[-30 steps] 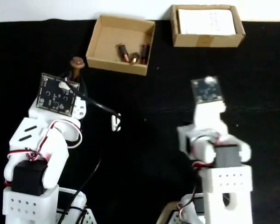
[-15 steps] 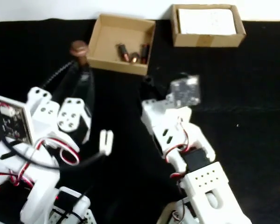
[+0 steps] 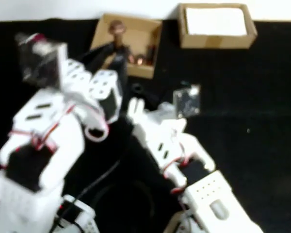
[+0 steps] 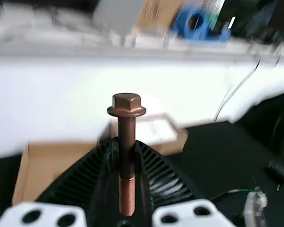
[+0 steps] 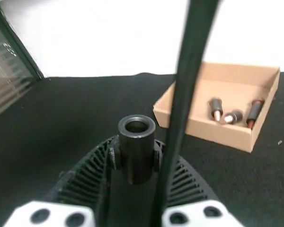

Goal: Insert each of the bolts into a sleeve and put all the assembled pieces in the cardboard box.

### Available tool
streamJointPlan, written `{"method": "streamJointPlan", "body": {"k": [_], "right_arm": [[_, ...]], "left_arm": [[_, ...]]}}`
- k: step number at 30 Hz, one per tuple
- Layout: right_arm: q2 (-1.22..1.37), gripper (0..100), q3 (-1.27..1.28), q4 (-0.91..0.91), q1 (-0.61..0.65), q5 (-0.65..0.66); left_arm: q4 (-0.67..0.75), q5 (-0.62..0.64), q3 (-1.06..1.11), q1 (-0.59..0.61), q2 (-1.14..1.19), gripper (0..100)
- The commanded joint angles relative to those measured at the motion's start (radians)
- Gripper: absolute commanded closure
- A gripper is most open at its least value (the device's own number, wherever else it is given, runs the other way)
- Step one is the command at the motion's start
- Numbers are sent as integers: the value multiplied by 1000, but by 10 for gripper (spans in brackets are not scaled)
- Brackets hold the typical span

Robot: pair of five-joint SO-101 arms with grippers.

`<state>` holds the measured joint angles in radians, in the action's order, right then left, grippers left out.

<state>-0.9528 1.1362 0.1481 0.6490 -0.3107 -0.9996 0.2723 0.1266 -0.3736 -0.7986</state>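
My left gripper (image 4: 126, 158) is shut on a copper bolt (image 4: 126, 142), held upright with its hex head up. In the high view the bolt (image 3: 117, 30) stands raised in front of the open cardboard box (image 3: 106, 42). My right gripper (image 5: 135, 156) is shut on a black sleeve (image 5: 136, 144), its open bore facing up; in the high view the sleeve (image 3: 136, 89) sits just right of the left arm. The cardboard box (image 5: 267, 90) holds three assembled pieces (image 5: 233, 112). A black cable (image 5: 187, 80) crosses in front of the right wrist camera.
A second cardboard box (image 3: 216, 26) with white paper inside stands at the back right. The table is covered in black cloth (image 3: 262, 97), with open room at the right. A white wall lies behind the boxes.
The left arm has lifted and swung the bolt right, up beside the open box. The right arm has leaned left and forward, bringing the sleeve close to the left arm.
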Motion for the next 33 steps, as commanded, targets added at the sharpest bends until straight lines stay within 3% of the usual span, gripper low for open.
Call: {"method": "streamJointPlan", "body": {"k": [1, 8, 26, 33], "right_arm": [[-13, 991, 7, -21, 7, -6], [-13, 991, 8, -21, 7, -6], [-18, 991, 1, -21, 7, -8], [-18, 991, 1, -21, 7, -9]], "left_arm": [[-17, 8, 13, -16, 18, 991], [-12, 6, 114, -94, 24, 991], [130, 0, 203, -93, 30, 991], [130, 0, 193, -96, 147, 991]]}}
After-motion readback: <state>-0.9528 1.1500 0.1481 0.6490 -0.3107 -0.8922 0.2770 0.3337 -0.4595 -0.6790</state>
